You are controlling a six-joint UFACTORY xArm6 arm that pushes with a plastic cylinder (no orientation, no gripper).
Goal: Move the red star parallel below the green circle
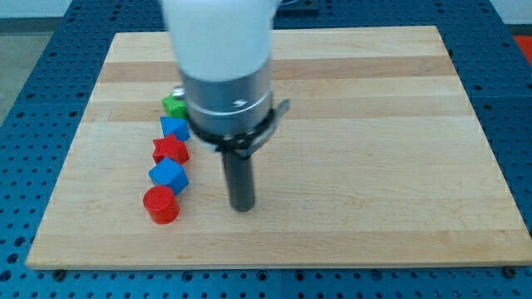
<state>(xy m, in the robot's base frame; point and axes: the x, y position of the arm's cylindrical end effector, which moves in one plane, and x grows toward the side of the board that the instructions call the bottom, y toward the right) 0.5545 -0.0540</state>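
Note:
The red star (pixel 170 150) lies in a slanted line of blocks at the board's left. Above it sit a blue block (pixel 174 129) and a green block (pixel 174 105), which the arm partly hides so its shape is unclear. Below the star are a blue cube (pixel 169 175) and a red cylinder (pixel 161 205). My tip (pixel 242 207) rests on the board right of the line, about level with the red cylinder and clear of every block.
The wooden board (pixel 374 124) lies on a blue perforated table. The arm's white and grey body (pixel 224 75) covers the board's upper middle and may hide things behind it.

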